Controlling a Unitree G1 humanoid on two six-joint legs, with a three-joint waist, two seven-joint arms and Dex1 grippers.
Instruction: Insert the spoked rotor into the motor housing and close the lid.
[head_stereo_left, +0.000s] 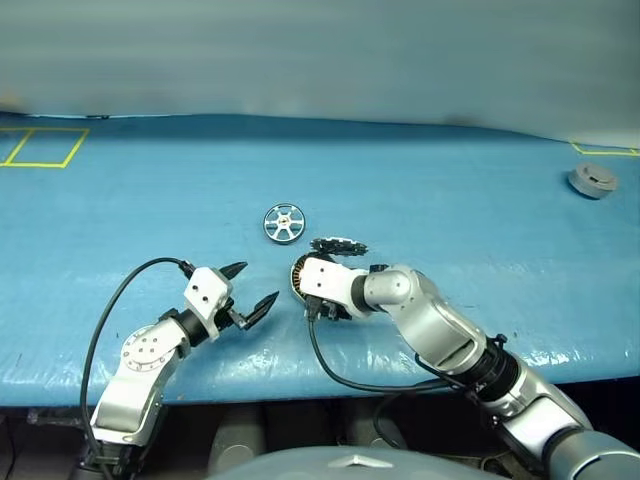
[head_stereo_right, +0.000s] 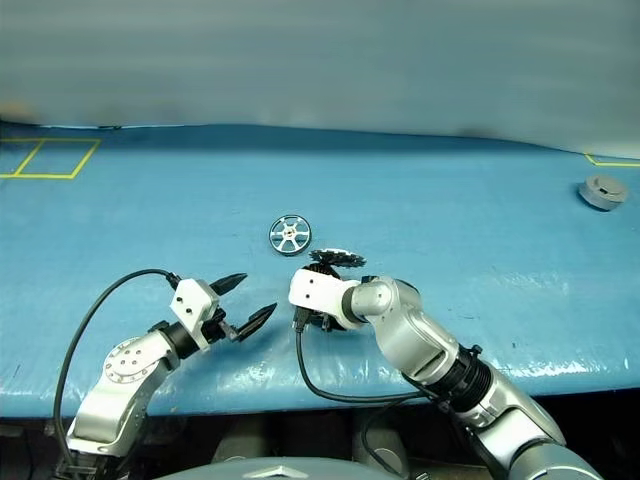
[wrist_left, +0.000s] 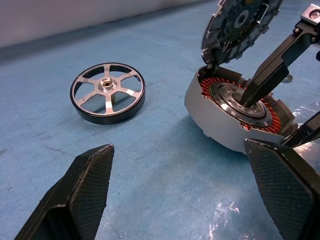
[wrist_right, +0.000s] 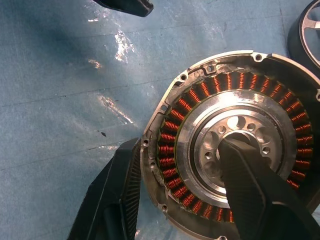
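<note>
1. Left tool (head_stereo_left: 248, 291) near the surface's front edge, fingers spread wide, empty, aimed toward the housing.
2. Right tool (wrist_right: 190, 195) clamps the motor housing (wrist_left: 235, 115) wall: one finger outside, one in the silver centre. Housing tipped up, open face toward left tool.
3. Lid (wrist_left: 240, 25) hinged open, standing above the housing's far edge.
4. Spoked rotor (head_stereo_left: 284, 223) lies flat just beyond, axle up; left tool looks freer to fetch it.

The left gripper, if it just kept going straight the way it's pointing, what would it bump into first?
Probably the motor housing. The left gripper has open jaws aimed across bare blue table, with the housing ahead on one side and the spoked rotor on the other. Depth is unclear, so it might slip between them.
</note>
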